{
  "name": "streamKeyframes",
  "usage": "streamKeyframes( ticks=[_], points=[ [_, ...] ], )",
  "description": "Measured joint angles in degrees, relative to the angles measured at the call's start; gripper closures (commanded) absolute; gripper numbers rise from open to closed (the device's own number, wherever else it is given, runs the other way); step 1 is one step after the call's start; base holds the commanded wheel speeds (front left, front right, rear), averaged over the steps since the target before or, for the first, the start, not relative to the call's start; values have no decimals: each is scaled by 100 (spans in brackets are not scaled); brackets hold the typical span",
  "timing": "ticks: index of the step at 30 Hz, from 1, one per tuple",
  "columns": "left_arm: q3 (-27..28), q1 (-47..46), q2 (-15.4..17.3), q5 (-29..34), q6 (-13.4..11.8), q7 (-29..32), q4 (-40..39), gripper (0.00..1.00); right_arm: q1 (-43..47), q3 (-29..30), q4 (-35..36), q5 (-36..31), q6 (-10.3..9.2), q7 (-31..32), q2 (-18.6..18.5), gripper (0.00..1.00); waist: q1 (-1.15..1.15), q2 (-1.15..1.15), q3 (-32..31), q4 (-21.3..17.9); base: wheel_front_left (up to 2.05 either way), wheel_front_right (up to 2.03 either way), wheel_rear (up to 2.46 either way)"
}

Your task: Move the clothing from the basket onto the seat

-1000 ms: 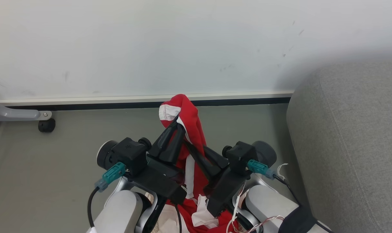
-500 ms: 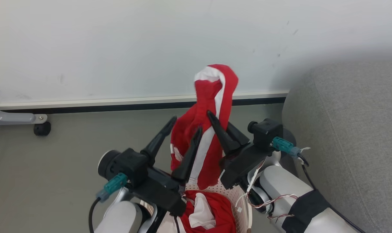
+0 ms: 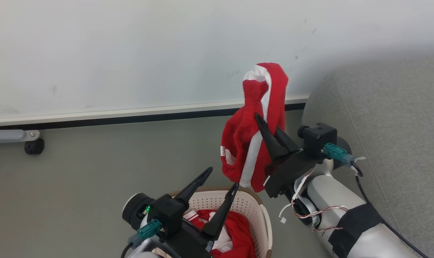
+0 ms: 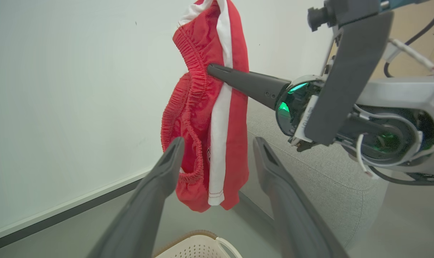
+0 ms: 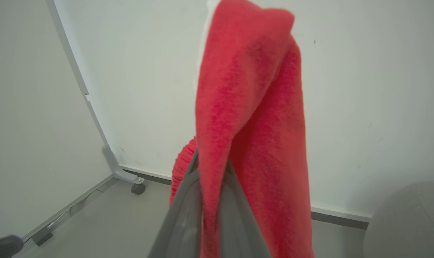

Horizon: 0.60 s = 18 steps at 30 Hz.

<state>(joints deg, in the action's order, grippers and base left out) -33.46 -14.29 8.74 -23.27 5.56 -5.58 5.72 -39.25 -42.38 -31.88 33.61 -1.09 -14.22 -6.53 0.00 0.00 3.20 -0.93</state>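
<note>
Thin red white-striped shorts (image 3: pixel 238 143) being pinched at elastic waistband by closed fingers of right gripper (image 3: pixel 262 122), at 1 o'clock above cream perforated plastic basket (image 3: pixel 247 204); large grey fabric sofa (image 3: pixel 382 125) at 3 o'clock. Left gripper (image 3: pixel 223 176) fingers being held wide, empty. Fabric judged light, limp; bunched waistband judged safest hold.

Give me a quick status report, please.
Left gripper open above cream perforated plastic basket. Right gripper shut on red white-striped shorts, aloft. Grey fabric sofa beside, nothing between.
</note>
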Motion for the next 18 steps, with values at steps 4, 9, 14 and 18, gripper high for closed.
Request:
streamKeyframes(
  ticks=[4, 9, 14, 18],
  points=[
    [-49, 75, 46, 26, 1, 52, -62, 0, 9, 41, -25, -1, 0, -2, -75, 100, 0, 0, 56, -89, 0, 0, 0],
    [-53, 76, 138, 126, 1, 96, -163, 0, 32, 93, -36, -7, -12, -4, -111, 100, 0, 0, 137, -246, 0, 0, 0],
    [-51, 77, 214, 175, 1, 130, -274, 0, 60, 189, -37, -10, -49, -5, -123, 100, 0, 0, 241, -463, 0, 0, 0],
    [-52, 77, 246, 178, 1, 147, -313, 0, 62, 271, -35, -10, -70, -5, -129, 100, 0, 0, 303, -620, 0, 0, 0]
  ],
)
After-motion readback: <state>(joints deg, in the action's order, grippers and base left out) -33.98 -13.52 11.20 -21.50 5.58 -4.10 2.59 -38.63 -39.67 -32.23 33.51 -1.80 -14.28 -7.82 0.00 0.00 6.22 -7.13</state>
